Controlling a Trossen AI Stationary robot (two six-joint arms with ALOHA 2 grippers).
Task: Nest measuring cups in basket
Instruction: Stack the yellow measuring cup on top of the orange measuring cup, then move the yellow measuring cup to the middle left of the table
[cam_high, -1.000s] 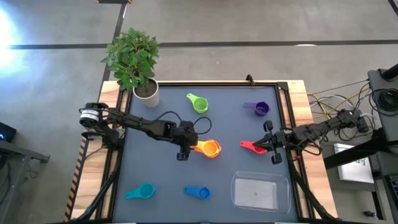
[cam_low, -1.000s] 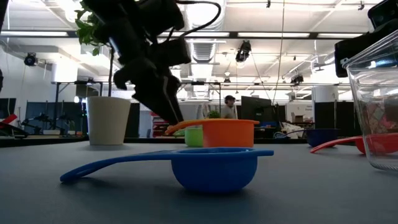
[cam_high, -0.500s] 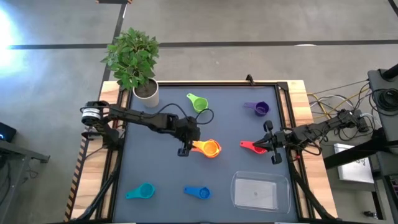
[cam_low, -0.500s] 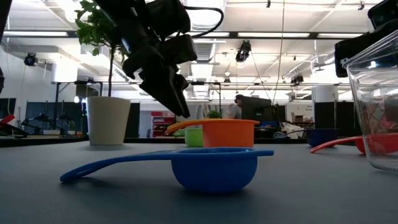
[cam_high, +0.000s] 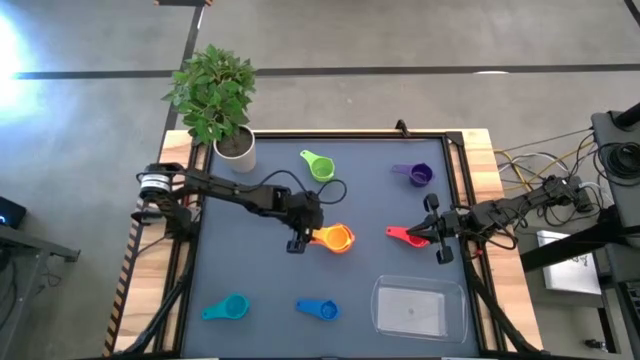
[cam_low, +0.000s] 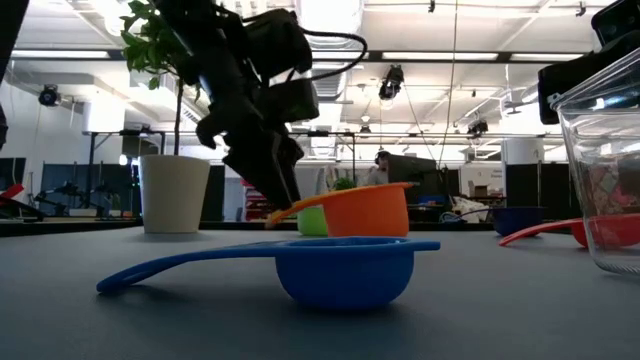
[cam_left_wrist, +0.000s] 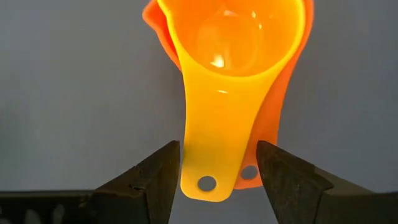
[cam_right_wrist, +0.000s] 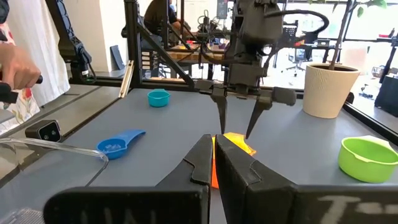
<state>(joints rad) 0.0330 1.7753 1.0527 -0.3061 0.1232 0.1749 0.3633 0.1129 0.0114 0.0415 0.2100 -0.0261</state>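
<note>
Tilting orange cup, left gripper lowered

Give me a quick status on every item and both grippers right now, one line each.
left gripper: open, fingers straddling the stacked handles
yellow cup: nested in the orange cup
orange cup: mid-table, tipped
right gripper: shut, near the red cup's handle
red cup: on the mat
green cup: loose
purple cup: loose
teal cup: loose
blue cup: loose
basket: no cups inside
</note>
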